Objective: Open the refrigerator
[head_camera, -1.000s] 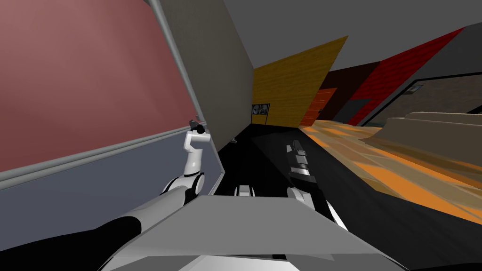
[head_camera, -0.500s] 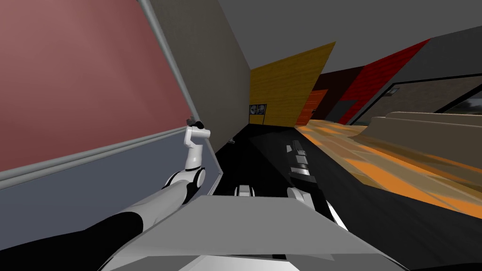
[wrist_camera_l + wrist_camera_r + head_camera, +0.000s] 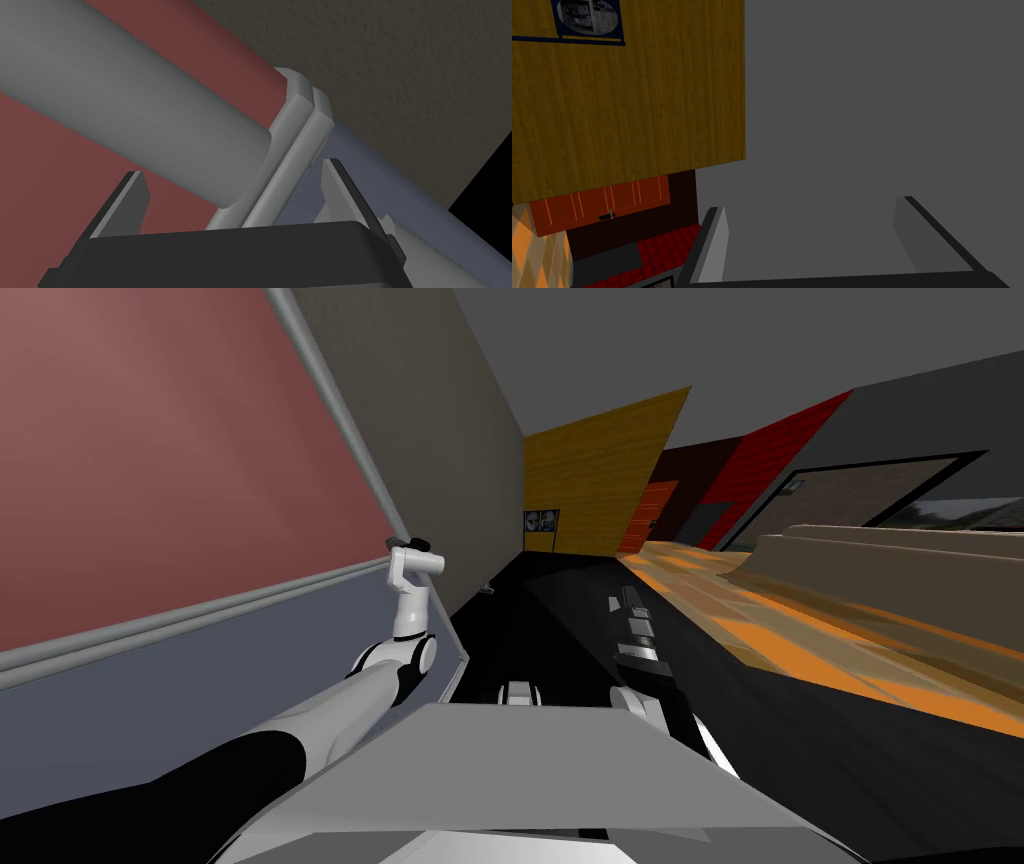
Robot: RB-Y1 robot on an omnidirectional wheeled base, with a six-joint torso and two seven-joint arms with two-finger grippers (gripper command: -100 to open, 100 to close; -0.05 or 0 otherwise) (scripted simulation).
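Observation:
The refrigerator stands close on my left, with a red upper door (image 3: 150, 468) and a blue-grey lower door (image 3: 200, 688). Grey bar handles (image 3: 330, 408) run along the doors' edges. My left gripper (image 3: 405, 543) is raised at the corner where the bars meet. In the left wrist view the round grey handle (image 3: 125, 115) and its end bracket (image 3: 295, 125) lie between the fingers of the left gripper (image 3: 235, 190), which stand open on either side. My right gripper (image 3: 628, 593) hangs low in front of me, open and holding nothing (image 3: 812, 230).
A grey-brown room wall runs away ahead of me. Beyond it are a black area (image 3: 560, 608), a yellow wooden wall (image 3: 590, 488) with a small picture, an orange door (image 3: 650, 513) and a red wall. At right lie orange patterned floor (image 3: 800, 628) and a beige counter (image 3: 900, 558).
The whole head picture has shifted to the left, so my body or head has turned. My left hand stays at the handle's end and has moved slightly left and up with it.

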